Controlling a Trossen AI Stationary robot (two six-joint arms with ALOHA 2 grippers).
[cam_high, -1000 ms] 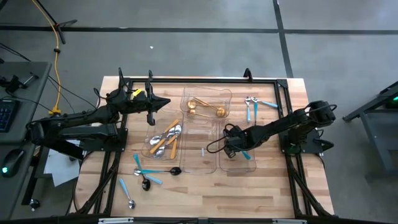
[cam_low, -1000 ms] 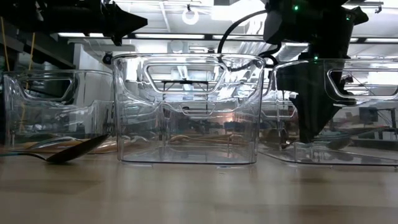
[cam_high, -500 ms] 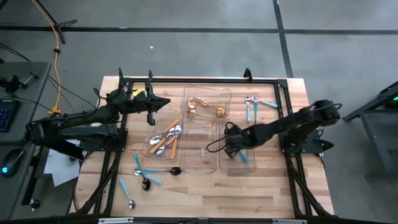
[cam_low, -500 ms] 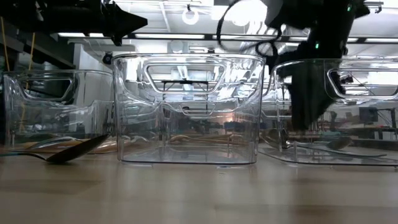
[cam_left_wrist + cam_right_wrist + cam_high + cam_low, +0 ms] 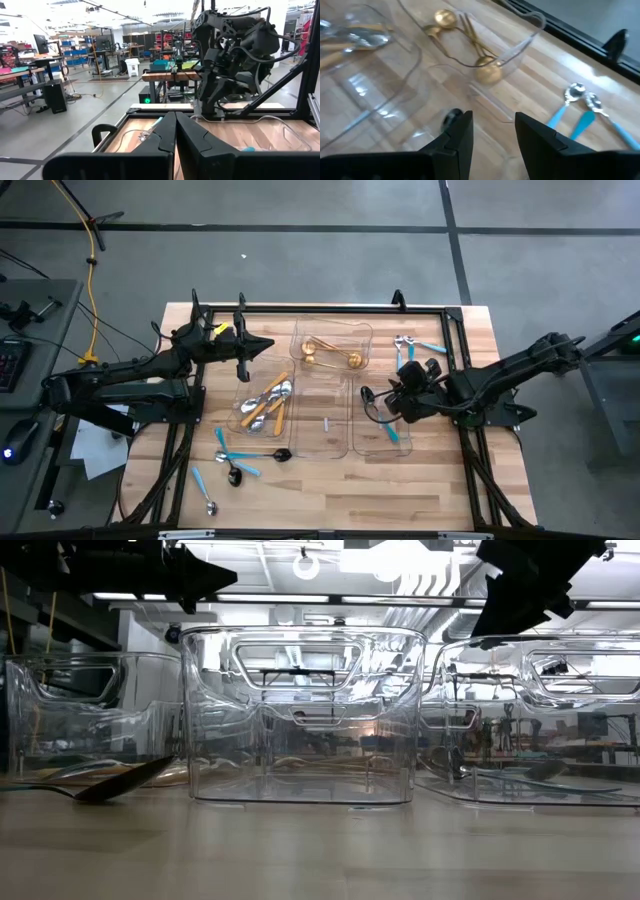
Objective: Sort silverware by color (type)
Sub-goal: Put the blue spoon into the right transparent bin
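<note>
The silverware lies sorted in part. Gold pieces [image 5: 330,352] lie in the far clear tray. Orange-handled pieces [image 5: 265,405] lie in the left tray, and a light-blue-handled piece [image 5: 392,430] in the right tray [image 5: 372,442]. More light-blue-handled pieces [image 5: 405,352] lie on the table at the far right. Light-blue-handled spoons [image 5: 238,465] lie at the near left. My right gripper [image 5: 492,137] hangs open and empty above the right tray's far end [image 5: 398,392]. My left gripper [image 5: 175,135] is shut, at the left tray's far side [image 5: 245,348].
A clear middle tray [image 5: 322,425] stands between the left and right trays, with one small grey thing in it. A black frame [image 5: 320,308] runs along the table's far edge and sides. Another light-blue-handled spoon [image 5: 205,492] lies near the front left corner.
My right gripper has risen out of the right tray and drawn back toward the table's right edge. The light-blue-handled piece stays lying in that tray.
</note>
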